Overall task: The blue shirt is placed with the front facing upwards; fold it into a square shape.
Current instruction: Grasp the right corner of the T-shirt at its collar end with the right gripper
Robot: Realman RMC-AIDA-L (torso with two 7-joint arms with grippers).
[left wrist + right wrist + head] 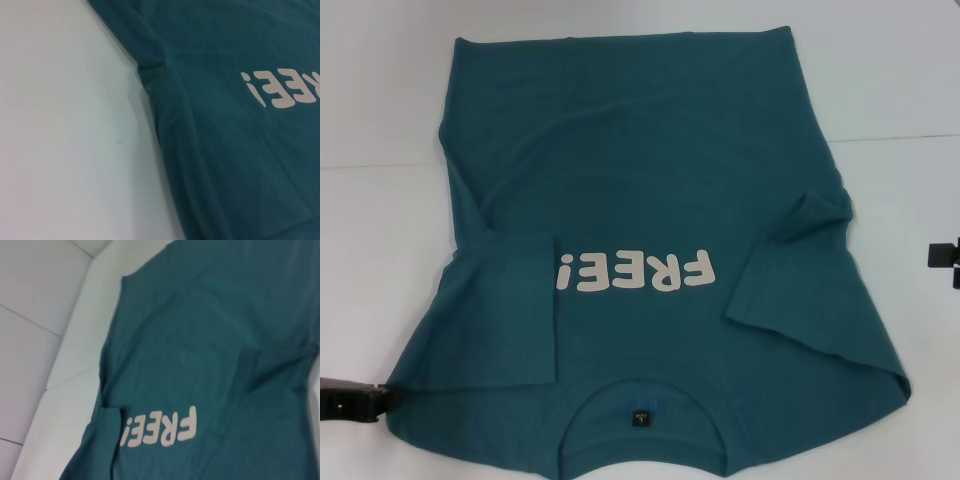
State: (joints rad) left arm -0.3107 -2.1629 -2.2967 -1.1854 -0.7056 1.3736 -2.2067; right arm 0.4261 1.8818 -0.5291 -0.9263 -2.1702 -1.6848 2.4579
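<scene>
White tabletop (380, 100) runs under everything, with a pale seam line crossing it behind the blue shirt (650, 150). That shirt lies flat and face up in the middle of the table, its collar (640, 408) nearest the robot and its hem at the far side, so the white lettering (632, 271) reads upside down from the head camera. Both short sleeves look already turned inward over the chest: one flap lies just beside the exclamation-mark end of the lettering, the other beside the F end, more rumpled and bunched near its top.

Beside the shirt's near shoulder corner on the lettering's exclamation-mark side sits the left gripper (355, 400), at the table edge and close to or touching the cloth; I cannot tell how its jaws stand. Out past the shirt's other side, clear of the cloth and level with the lettering, a small dark part of the right gripper (945, 258) shows; its jaws cannot be read either.

Judging by this layout, the sleeve folds are done and the lengthwise fold is in hand. Next would likely be taking hold of the collar-side corners or the hem corners with both arms and carrying one end over the other, keeping the edges aligned so the rumpled sleeve does not drag out.
</scene>
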